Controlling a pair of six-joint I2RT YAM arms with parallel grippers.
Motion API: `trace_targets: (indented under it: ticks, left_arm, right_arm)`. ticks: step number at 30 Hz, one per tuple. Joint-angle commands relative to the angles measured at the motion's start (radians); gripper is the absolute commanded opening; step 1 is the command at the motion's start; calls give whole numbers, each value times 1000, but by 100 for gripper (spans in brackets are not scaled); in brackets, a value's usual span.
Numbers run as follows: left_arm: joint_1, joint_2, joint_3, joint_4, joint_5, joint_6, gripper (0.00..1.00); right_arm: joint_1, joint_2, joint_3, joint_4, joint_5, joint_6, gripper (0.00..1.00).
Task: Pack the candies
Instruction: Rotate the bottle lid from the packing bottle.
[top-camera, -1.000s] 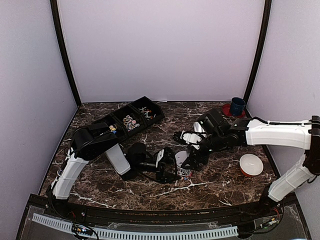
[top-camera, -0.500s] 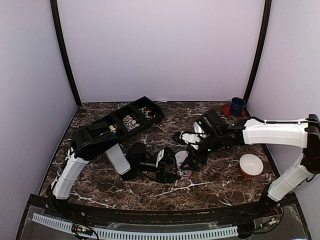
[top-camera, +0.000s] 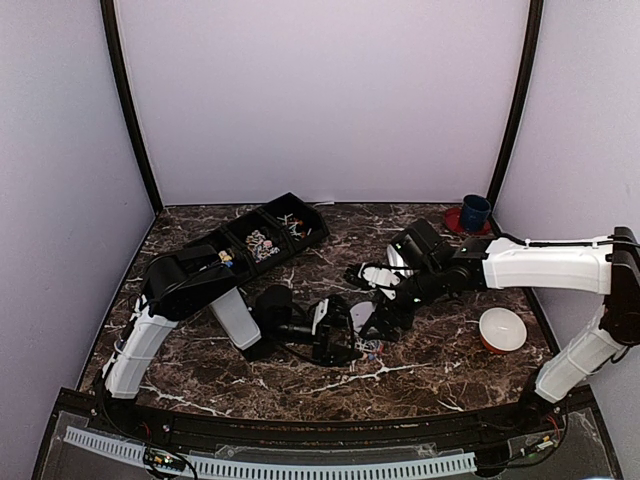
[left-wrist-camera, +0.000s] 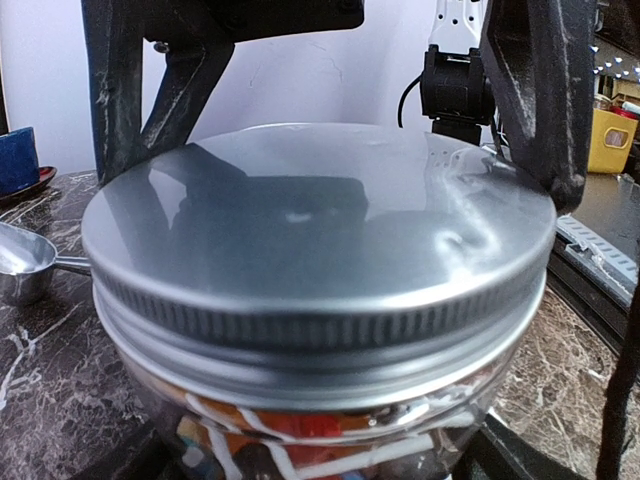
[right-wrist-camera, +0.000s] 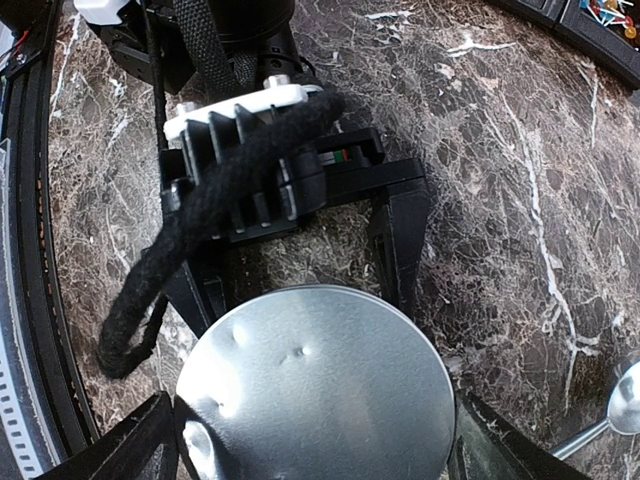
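A small clear jar (top-camera: 368, 345) with a silver screw lid (right-wrist-camera: 315, 390) stands mid-table. Candies (left-wrist-camera: 300, 430) show through its wall under the lid. My left gripper (top-camera: 350, 343) is shut on the jar's body; its black fingers (right-wrist-camera: 400, 235) flank the jar in the right wrist view. My right gripper (top-camera: 383, 325) comes down from above, and its fingers (left-wrist-camera: 540, 100) press on opposite edges of the lid. More candies (top-camera: 262, 242) lie in the black three-compartment tray (top-camera: 300, 205) at the back left.
A metal scoop (left-wrist-camera: 22, 262) lies on the marble just beyond the jar and also shows in the right wrist view (right-wrist-camera: 625, 398). A white bowl (top-camera: 502, 328) sits at the right. A blue cup (top-camera: 474, 212) on a red saucer stands at the back right.
My right gripper has stayed in place over the jar and closed slightly. The left arm and the jar have stayed put.
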Motion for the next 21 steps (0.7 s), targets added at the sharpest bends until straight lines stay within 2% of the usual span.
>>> trace_targets:
  ticks: [1, 21]
  left_arm:
    - [3, 51, -17, -178, -11, -30, 88]
    - [3, 55, -25, -145, -42, -43, 88]
  right_arm:
    - [-13, 11, 27, 33, 7, 28, 87]
    - [-15, -134, -155, 309, 143, 192, 86]
